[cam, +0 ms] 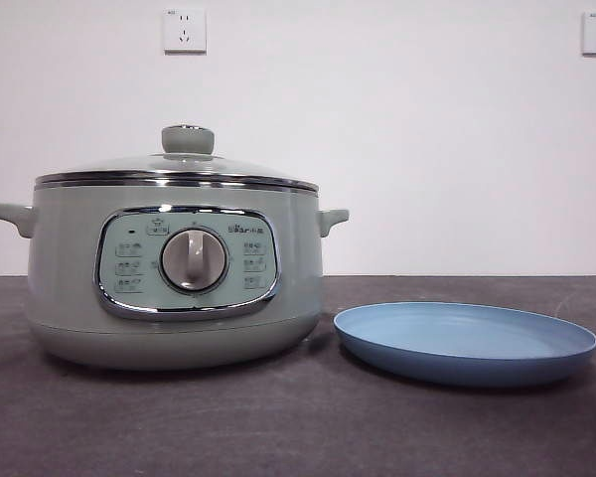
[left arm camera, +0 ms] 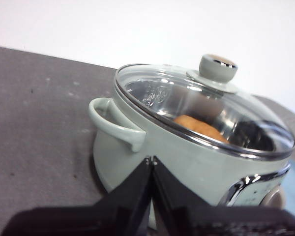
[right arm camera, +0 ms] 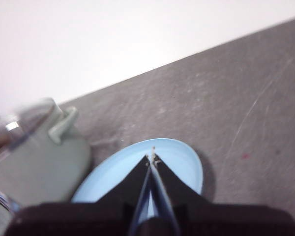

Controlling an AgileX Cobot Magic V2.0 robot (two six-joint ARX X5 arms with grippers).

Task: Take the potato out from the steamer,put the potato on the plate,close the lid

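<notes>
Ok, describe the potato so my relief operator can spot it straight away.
Find the large pale sage-green electric steamer on the dark table. Look through its domed glass lid: the lumpy orange-brown potato lies inside, the only warm-coloured thing there.

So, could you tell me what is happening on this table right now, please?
Nothing is being handled yet. The steamer sits on the table with its glass lid on, and the potato is visible inside through the glass. The light-blue plate lies empty beside the steamer. The left hand is shut and waits near the steamer's side handle; the right hand is shut and hovers above the plate. Neither holds anything.
</notes>
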